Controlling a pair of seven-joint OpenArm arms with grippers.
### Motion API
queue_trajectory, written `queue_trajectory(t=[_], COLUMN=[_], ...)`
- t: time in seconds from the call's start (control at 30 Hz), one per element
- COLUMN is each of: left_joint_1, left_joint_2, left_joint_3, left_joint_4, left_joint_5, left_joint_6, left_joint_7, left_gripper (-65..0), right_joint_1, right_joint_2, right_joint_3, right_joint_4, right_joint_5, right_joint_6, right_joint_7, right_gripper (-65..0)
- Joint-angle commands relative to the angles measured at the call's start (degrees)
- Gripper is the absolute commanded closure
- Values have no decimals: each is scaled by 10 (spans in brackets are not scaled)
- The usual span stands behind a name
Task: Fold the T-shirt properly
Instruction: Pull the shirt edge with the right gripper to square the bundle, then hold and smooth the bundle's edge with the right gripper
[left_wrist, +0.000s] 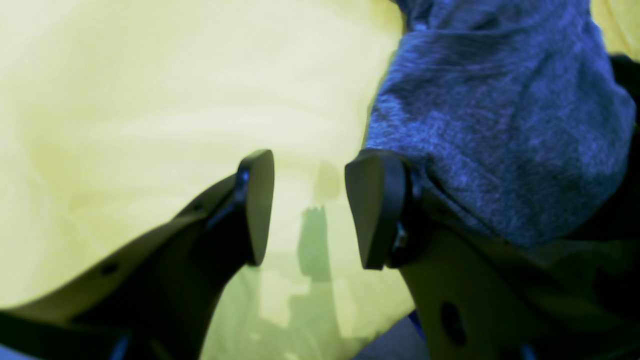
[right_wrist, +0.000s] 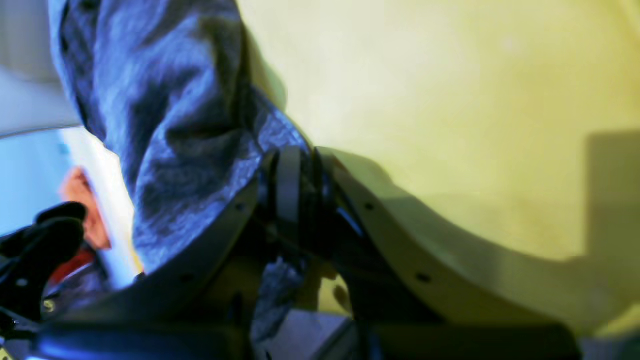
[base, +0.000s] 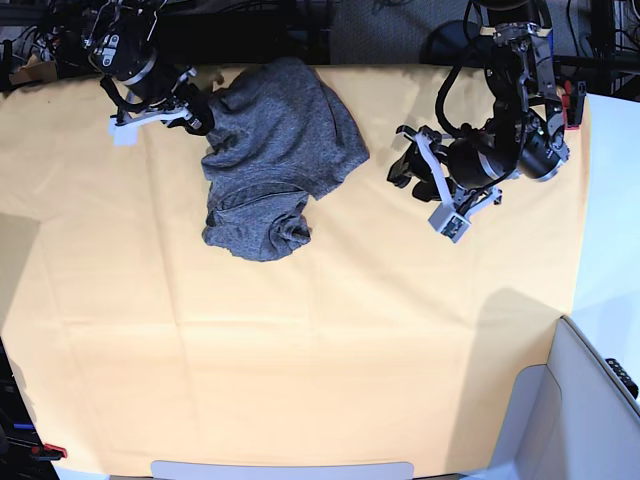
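At the table's far edge, my right gripper pinches the shirt; my left gripper hangs open, empty.

Two black arms with looping cables, pale flat-sided left pincer and right pincer, dark pads, small screw holes.

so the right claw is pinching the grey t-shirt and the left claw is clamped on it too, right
Not quite. The right claw is pinching the T-shirt, but the left claw is open and holds nothing, beside the shirt over the yellow cloth. The left wrist view shows it.
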Motion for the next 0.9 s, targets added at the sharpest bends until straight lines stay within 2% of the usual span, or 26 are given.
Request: queue_trajectory(t=[0.0,0.2,0.47,0.87], left_joint_1=[-7,-7,-7,-7], left_joint_2=[-4,-4,-4,-4], left_joint_3=[-1,-1,-1,-1], left_joint_4=[9,9,9,9], left_joint_5=[-8,-8,-8,-8], left_joint_6=[1,1,1,1], left_joint_7=[-9,-9,-9,-7], left_gripper=[-272,-272,-272,-272], right_joint_1=[-4,-25,-47,-89], right_joint_2=[1,-1,-10,-10], right_joint_3=[1,3,49,52], right_joint_4=[26,58,75,75], right_joint_5=[16,18,19,19], right_joint_6=[7,-41,-43,-44], right_joint_7=[7,8,7,7], right_gripper=[-36,-35,-35,-35])
